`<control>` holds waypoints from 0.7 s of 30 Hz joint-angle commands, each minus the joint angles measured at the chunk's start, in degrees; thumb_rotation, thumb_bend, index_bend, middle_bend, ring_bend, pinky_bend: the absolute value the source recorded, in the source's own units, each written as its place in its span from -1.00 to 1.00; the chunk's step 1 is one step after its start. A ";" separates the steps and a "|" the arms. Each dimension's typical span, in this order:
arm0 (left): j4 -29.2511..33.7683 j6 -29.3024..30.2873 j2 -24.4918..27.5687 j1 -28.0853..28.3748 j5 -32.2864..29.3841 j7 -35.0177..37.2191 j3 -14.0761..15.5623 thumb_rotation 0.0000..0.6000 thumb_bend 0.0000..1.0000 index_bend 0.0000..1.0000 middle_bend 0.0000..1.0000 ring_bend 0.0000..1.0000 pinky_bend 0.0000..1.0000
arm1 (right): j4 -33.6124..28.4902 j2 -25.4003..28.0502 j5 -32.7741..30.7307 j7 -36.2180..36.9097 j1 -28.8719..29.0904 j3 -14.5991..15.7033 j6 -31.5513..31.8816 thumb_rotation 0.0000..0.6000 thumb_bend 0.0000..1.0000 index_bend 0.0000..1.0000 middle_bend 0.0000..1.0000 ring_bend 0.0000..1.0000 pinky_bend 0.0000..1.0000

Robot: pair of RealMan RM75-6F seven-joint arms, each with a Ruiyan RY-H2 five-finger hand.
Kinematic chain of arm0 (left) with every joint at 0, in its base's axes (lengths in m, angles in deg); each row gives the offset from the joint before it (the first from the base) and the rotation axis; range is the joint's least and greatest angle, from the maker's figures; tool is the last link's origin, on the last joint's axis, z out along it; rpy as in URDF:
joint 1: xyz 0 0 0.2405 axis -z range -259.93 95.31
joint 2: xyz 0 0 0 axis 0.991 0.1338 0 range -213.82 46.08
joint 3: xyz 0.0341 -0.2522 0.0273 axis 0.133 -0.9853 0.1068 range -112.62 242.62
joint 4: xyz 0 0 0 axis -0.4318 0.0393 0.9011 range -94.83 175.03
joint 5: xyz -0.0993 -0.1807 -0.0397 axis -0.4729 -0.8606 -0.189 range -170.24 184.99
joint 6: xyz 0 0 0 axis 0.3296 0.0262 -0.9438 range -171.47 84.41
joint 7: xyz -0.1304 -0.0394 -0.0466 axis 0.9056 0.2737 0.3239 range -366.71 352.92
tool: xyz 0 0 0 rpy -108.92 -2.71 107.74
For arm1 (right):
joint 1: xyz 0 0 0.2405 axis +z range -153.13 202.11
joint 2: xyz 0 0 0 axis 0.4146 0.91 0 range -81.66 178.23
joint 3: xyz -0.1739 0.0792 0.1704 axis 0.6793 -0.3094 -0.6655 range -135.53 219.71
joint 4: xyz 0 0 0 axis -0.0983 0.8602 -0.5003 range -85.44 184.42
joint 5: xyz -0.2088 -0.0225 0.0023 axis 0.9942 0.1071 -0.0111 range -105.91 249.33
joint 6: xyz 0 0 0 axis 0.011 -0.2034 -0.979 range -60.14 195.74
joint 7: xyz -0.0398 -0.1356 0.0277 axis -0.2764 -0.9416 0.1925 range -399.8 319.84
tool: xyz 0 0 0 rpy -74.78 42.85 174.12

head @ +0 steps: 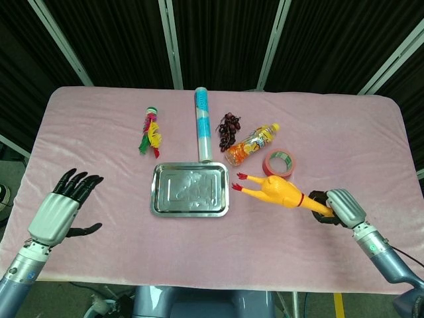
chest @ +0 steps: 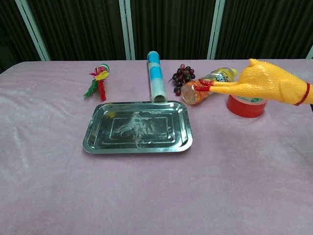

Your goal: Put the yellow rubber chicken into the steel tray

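Head and chest views of a table covered with pink cloth [head: 99, 165]. The right hand [head: 338, 207] sits at about 4 o'clock from the table's centre, its fingers closed around the head end of the yellow rubber chicken [head: 278, 192]. The chicken is lifted clear of the cloth, as the chest view shows: its body [chest: 269, 85] hangs in the air in front of the red tape roll and the bottle, with its red feet pointing toward 9 o'clock, in the direction of the steel tray [head: 190, 189]. The tray lies flat near the table's centre, nothing inside it, and the chicken's feet are just beside its right rim in the head view without touching it.

The left hand [head: 61, 211] hovers at about 8 o'clock, near the front left edge of the table, fingers spread apart and holding nothing.

Beyond the tray, toward 12 o'clock, a blue-and-white tube [head: 203, 132] lies lengthwise, its near end just beside the tray's far rim. At 1 o'clock lie a bunch of dark grapes [head: 228, 130] and a tipped orange drink bottle [head: 252, 144]; the red tape roll [head: 279, 164] rests just beside the bottle. At 11 o'clock, well apart from the tray, lies a colourful feathered toy [head: 151, 132].
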 commanded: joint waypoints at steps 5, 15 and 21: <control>2.75 -5.48 -6.47 5.92 1.65 -8.65 -2.62 1.00 -1.00 -0.77 -0.74 -0.81 -0.88 | -8.01 2.82 1.06 -0.66 3.24 0.06 -3.00 1.00 1.00 1.00 0.58 0.43 0.72; 1.46 -13.52 -16.80 13.14 -3.92 -15.56 -6.32 1.00 -1.00 -0.90 -0.83 -0.83 -0.88 | -17.06 4.45 -0.45 -2.72 7.51 -1.43 -8.62 1.00 1.00 1.00 0.58 0.44 0.73; -1.50 -13.24 -23.07 15.33 -5.61 -18.16 -7.64 1.00 -1.00 -0.92 -0.87 -0.87 -0.88 | -20.82 4.65 -2.52 -4.55 9.33 -2.81 -11.18 1.00 1.00 1.00 0.58 0.44 0.73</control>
